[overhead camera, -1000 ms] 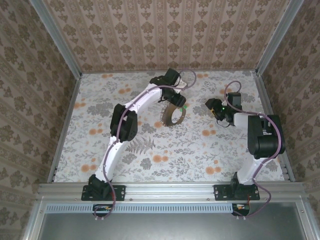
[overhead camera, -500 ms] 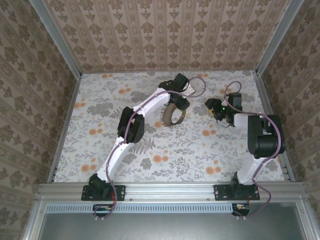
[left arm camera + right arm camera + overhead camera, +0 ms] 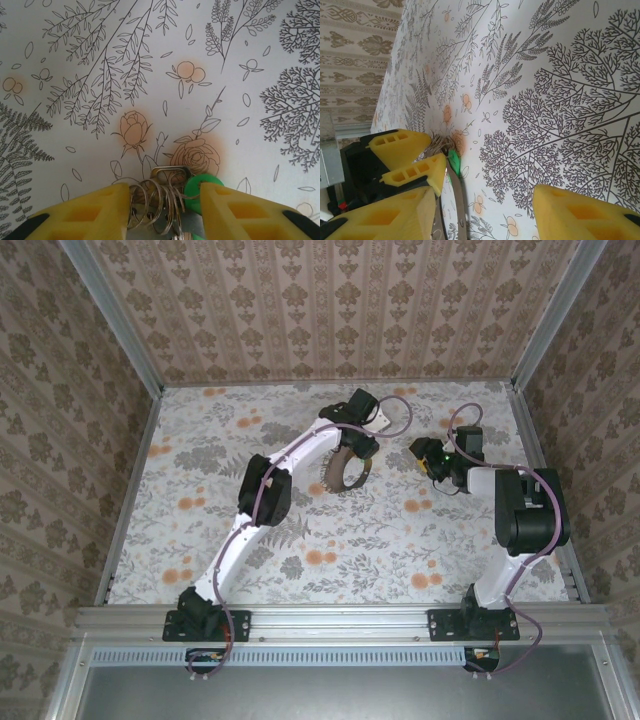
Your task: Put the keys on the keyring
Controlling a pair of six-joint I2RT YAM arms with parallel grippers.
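Note:
In the left wrist view, my left gripper [image 3: 165, 192] has its yellow fingers [image 3: 85, 212] closing around a bunch: several small silver rings [image 3: 157, 202] with a metal clasp, and the green head of the key [image 3: 199, 189]. From above, that gripper [image 3: 356, 444] sits at the upper edge of the keyring [image 3: 338, 472], a brown-tan hoop standing on edge. Its band [image 3: 458, 200] runs down the right wrist view beside the green key [image 3: 453, 162]. My right gripper [image 3: 426, 454] hovers to the hoop's right, open and empty [image 3: 485, 220].
The floral table cover [image 3: 300, 540] lies flat, walled by patterned panels [image 3: 330, 300] on three sides. The left arm [image 3: 262, 495] stretches diagonally across the middle. The right arm [image 3: 525, 510] is folded near the right wall.
My left arm has swung right, over the hoop's top, and its fingers have narrowed around the ring bunch and green key. The right arm has stayed put.

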